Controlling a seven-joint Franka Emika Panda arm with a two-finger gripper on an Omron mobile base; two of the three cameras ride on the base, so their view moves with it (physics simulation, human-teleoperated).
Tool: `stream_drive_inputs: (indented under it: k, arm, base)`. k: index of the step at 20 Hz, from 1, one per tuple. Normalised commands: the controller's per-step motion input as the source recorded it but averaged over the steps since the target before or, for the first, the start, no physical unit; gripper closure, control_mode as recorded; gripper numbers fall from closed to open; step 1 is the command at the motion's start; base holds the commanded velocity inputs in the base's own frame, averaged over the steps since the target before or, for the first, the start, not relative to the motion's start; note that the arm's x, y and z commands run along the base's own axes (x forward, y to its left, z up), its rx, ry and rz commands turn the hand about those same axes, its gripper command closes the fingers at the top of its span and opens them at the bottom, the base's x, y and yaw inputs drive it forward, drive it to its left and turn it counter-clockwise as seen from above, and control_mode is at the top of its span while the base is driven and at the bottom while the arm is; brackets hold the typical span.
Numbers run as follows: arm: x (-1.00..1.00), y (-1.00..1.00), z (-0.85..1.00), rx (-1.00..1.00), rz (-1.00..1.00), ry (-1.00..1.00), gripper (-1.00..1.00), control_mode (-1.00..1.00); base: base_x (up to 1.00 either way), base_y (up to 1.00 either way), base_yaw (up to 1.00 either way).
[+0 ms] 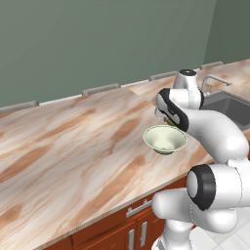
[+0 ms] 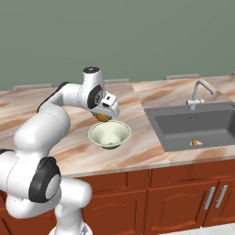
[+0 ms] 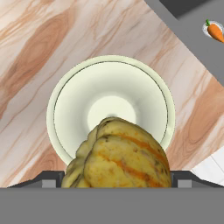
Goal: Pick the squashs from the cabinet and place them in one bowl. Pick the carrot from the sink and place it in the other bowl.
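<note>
Centre frame, the gripper [image 2: 104, 115] hung over the pale bowl [image 2: 109, 134] w/ jaws wide around a yellow-orange squash [image 3: 119, 157], carrot [image 2: 195, 142] in sink [image 2: 202, 125] at right; next move, I judged: release into bowl.
</note>
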Motion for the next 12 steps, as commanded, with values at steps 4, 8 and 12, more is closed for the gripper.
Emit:
stream_drive_inputs:
  k: [4, 8, 12]
  arm:
    - [0.16, -0.01, -0.19, 0.00, 0.00, 0.00, 1.00, -1.00]
    - [0.11, -0.01, -0.20, 0.00, 0.00, 0.00, 1.00, -1.00]
    - [0.07, -0.01, -0.20, 0.00, 0.00, 0.00, 1.00, -1.00]
  base:
    - [0.00, 0.00, 0.00]
    - [0.00, 0.00, 0.00]
    - [0.00, 0.00, 0.00]
